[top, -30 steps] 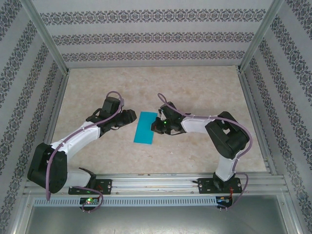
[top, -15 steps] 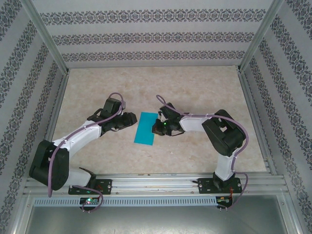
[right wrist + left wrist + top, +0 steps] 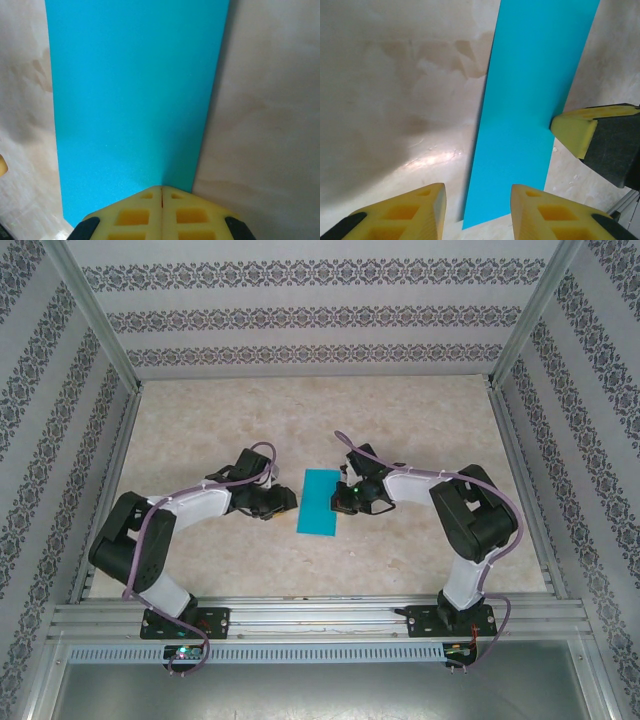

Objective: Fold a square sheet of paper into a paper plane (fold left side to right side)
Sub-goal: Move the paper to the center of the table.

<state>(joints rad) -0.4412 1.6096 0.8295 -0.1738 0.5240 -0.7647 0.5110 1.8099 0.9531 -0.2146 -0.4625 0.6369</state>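
The step in hand looks like setting the crease of the left-to-right fold. Doing it well means pinning the layers and pressing straight down, then sweeping lightly and evenly along the edge, with no sideways drag that would skew the corners. The right gripper [image 3: 161,196] has its jaws pressed fully together with nothing between them. Its closed tip bears down on the sheet of paper [image 3: 135,100], which lies directly under the tip, just inside the long edge on the right of that wrist view. A thin shadow there suggests the layers are not quite flat. From the tip the turquoise strip runs straight ahead and spreads to the left; it is narrower than a square, so I judge it already doubled over. The left gripper [image 3: 477,200] stands partly open and holds nothing. The sheet's near corner lies between its two fingers, closer to the one on the left of that view, and the strip runs away forward and rightward over the table [image 3: 395,100]. Farther out, the right gripper's fingers [image 3: 580,132] touch the sheet's far long edge.
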